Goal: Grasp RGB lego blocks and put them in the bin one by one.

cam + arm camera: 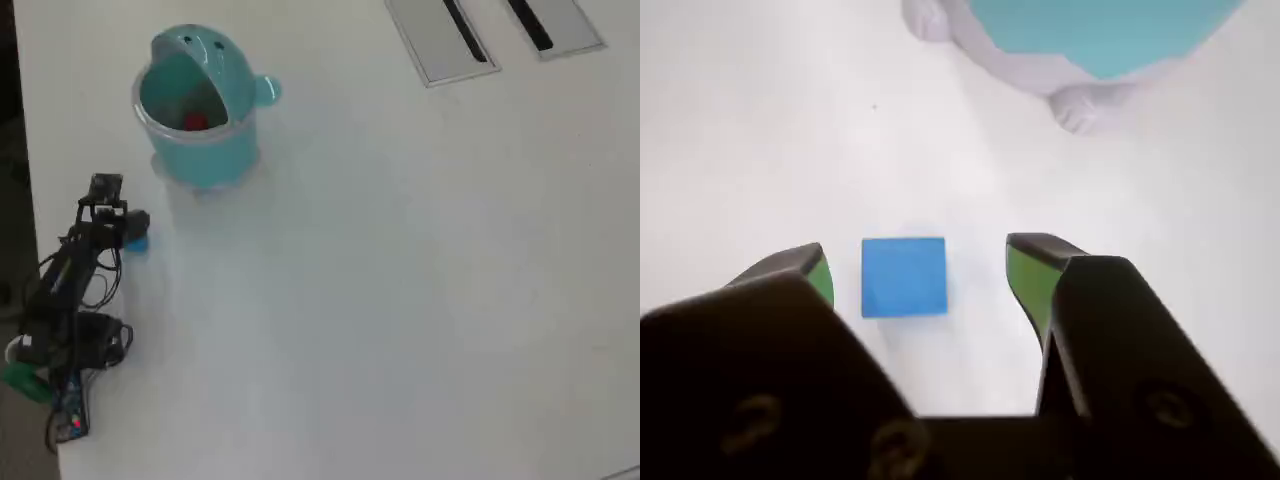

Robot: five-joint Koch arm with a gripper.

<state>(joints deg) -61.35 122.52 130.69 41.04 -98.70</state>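
A blue lego block (903,277) lies flat on the white table, between the two green-padded fingers of my gripper (918,260). The jaws stand open, one on each side of the block, with a gap on both sides. In the overhead view the gripper (124,230) is at the left edge of the table with the blue block (137,241) at its tip. The teal bin (205,155) stands upright just beyond it, and a red block (195,122) lies inside. In the wrist view the bin (1100,30) fills the top right.
Two grey flat panels with black slots (440,40) (555,25) lie at the far top right of the table. The table's left edge (25,200) runs close beside the arm, and cables trail by the arm's base (70,350).
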